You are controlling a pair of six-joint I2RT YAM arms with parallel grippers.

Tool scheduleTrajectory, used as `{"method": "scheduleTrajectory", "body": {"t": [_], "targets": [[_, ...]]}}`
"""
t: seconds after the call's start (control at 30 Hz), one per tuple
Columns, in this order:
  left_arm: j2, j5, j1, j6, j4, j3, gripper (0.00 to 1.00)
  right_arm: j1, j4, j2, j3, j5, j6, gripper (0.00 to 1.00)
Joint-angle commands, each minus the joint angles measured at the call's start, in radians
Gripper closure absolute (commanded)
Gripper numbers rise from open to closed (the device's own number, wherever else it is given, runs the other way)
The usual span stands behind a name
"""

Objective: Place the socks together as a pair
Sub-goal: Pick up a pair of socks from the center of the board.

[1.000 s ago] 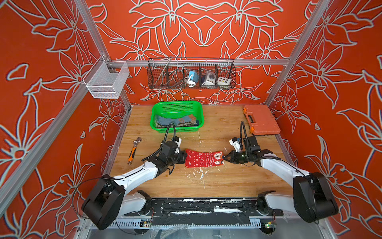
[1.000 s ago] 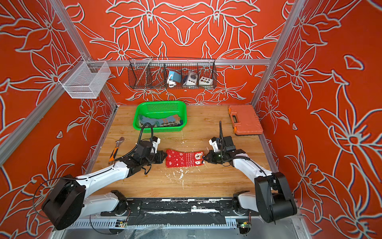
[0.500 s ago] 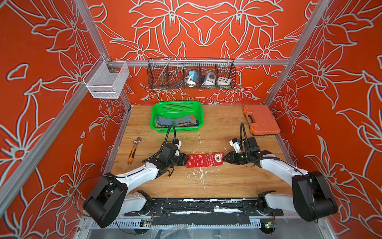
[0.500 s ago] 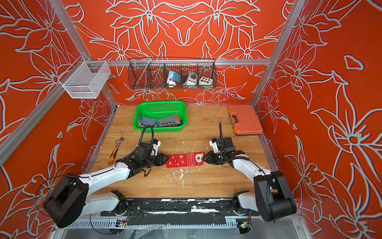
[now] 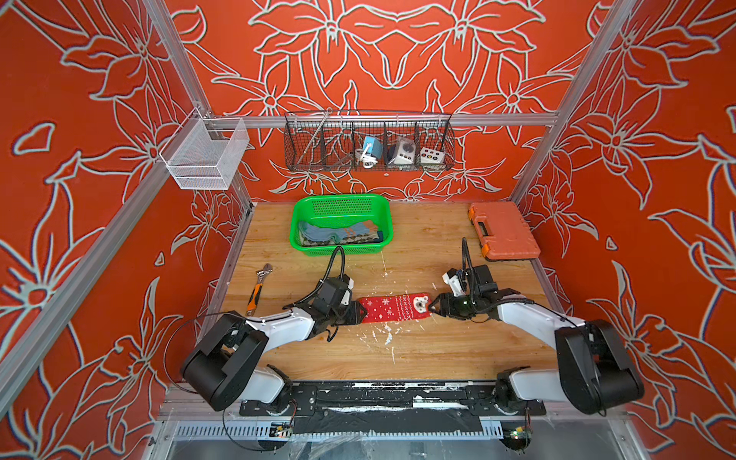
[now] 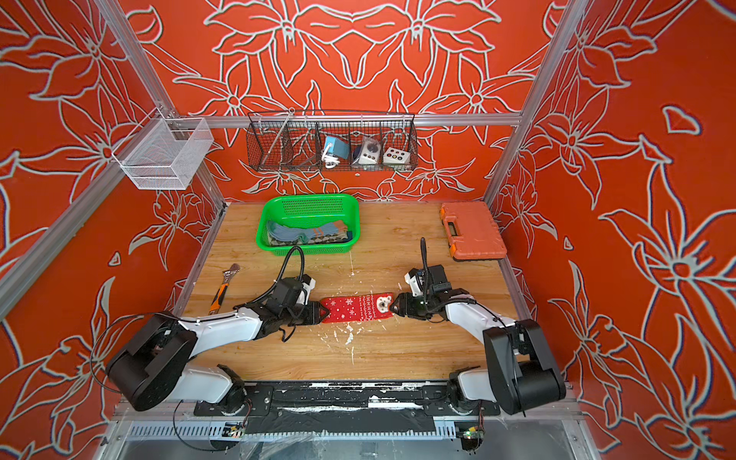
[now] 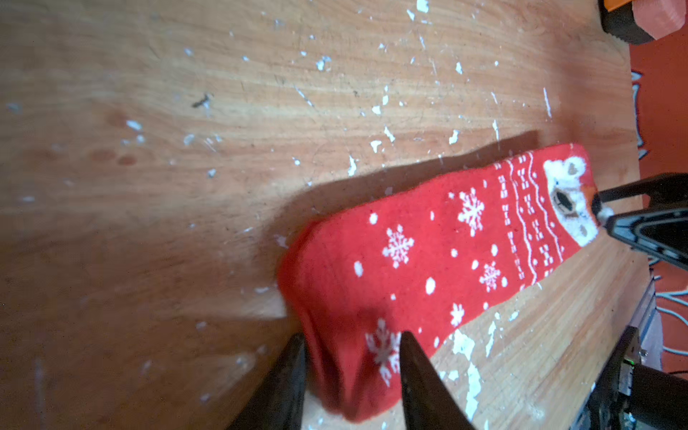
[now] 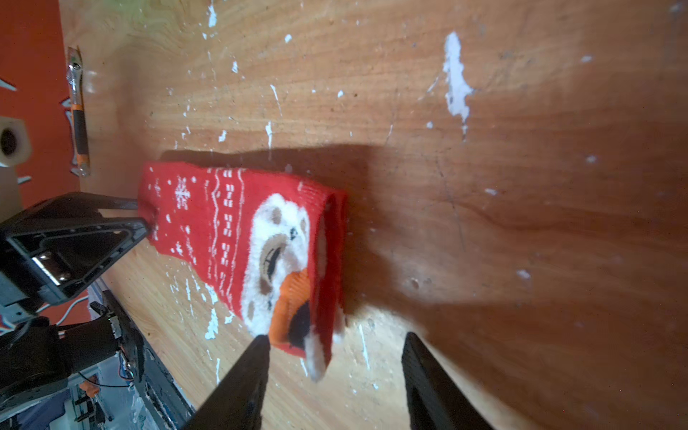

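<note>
A red snowflake sock (image 5: pixel 392 307) lies flat on the wooden table (image 5: pixel 418 350), low in the middle of both top views. The left gripper (image 5: pixel 360 312) has its jaws parted around one end. The right gripper (image 5: pixel 433 308), jaws wide apart, touches the bear-patterned end. Other socks (image 5: pixel 338 235) lie in a green basket (image 5: pixel 342 201) above centre.

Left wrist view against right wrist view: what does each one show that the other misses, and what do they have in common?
Only the left wrist view shows a corner of the orange toolbox and the closed end of the red snowflake sock lying between the left gripper's parted jaws. Only the right wrist view shows the wrench and the sock's open cuff beside the right gripper, whose jaws are wide apart. Both show the sock's bear face and the white-flecked wooden table.
</note>
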Motion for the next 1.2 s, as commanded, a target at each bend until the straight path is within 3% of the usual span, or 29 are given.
{"method": "scheduleTrajectory", "body": {"t": [0.0, 0.27, 0.53, 0.6, 0.9, 1.17], "targets": [[0.023, 0.03, -0.01, -0.009, 0.036, -0.006, 0.6, 0.016, 0.05, 0.03, -0.004, -0.034, 0.008, 0.47], [0.039, 0.028, -0.01, -0.013, 0.049, -0.007, 0.72, 0.046, 0.08, 0.095, -0.009, -0.035, 0.008, 0.57], [0.005, 0.013, -0.01, -0.032, 0.068, -0.004, 1.0, 0.05, 0.078, 0.046, -0.007, -0.04, 0.023, 0.95], [-0.015, 0.002, -0.01, -0.034, 0.052, 0.011, 1.0, 0.05, 0.049, 0.014, 0.017, -0.039, 0.023, 1.0], [-0.119, -0.037, 0.029, -0.002, -0.119, 0.195, 1.0, 0.05, -0.136, -0.032, 0.272, -0.056, -0.006, 1.0], [-0.097, -0.092, 0.16, 0.073, -0.293, 0.521, 1.0, 0.063, -0.208, 0.151, 0.667, -0.114, 0.015, 1.0]]}}
